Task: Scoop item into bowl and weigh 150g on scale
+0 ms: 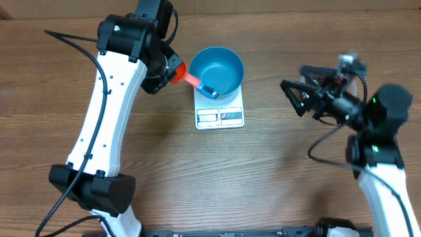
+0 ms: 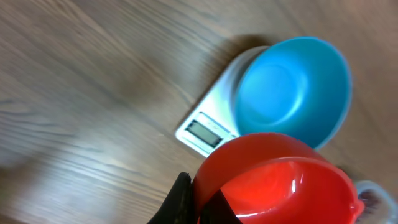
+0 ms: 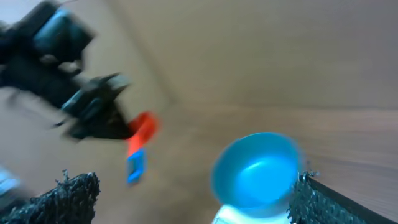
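The left jaws are squeezing shut on a red scoop. In the left wrist view, the scoop's round red cup is filling the bottom of the picture, with two dark fingertips showing beside it. I cannot tell if the scoop is carrying anything. From above, the left jaws are sitting at the bowl's 9 o'clock. The scoop is reaching out from them, and its blue end is hanging over the 7 o'clock side of the blue bowl. I cannot tell if it is touching the bowl.

The bowl is sitting on the white scale, covering the scale's 12 o'clock part. The little screen at the 6 o'clock edge is showing. In the left wrist view, the inside of the bowl is looking smooth and blue.

The right jaws are standing wide open and holding nothing. Their rough black fingers are showing far apart in the right wrist view. They are hanging over the brown wooden desk at the bowl's 3 o'clock, well apart from it. The left arm is stretching from 7 o'clock up to 11 o'clock.
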Robot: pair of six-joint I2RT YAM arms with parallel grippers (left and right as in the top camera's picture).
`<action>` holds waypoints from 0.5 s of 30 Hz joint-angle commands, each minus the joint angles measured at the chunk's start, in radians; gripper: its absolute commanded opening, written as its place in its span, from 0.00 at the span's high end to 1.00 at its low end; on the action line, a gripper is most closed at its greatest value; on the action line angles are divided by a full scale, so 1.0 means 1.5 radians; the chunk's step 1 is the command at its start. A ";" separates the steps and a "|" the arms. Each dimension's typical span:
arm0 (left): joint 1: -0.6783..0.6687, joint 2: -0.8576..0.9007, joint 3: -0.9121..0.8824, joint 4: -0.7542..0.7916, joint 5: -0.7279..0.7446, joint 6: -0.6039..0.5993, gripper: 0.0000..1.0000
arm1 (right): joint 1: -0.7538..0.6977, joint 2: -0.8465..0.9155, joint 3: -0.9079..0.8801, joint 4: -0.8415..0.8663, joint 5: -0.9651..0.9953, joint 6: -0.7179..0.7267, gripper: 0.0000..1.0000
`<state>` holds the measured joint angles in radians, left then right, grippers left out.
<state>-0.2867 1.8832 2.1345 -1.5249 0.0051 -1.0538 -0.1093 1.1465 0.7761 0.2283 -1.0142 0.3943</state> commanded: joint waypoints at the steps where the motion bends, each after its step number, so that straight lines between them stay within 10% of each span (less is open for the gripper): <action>1: -0.003 -0.004 0.009 0.013 0.041 -0.064 0.96 | 0.002 0.060 0.016 0.062 -0.164 0.187 0.00; 7: -0.016 -0.004 0.009 0.056 0.049 -0.116 0.96 | 0.003 0.124 0.016 0.143 -0.157 0.428 0.00; 15: -0.074 -0.002 0.009 0.103 0.041 -0.208 0.96 | 0.058 0.127 0.016 0.141 -0.090 0.443 0.00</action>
<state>-0.3592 1.8832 2.1345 -1.3884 0.0681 -1.2823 -0.0635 1.3403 0.7784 0.4339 -1.1919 1.0088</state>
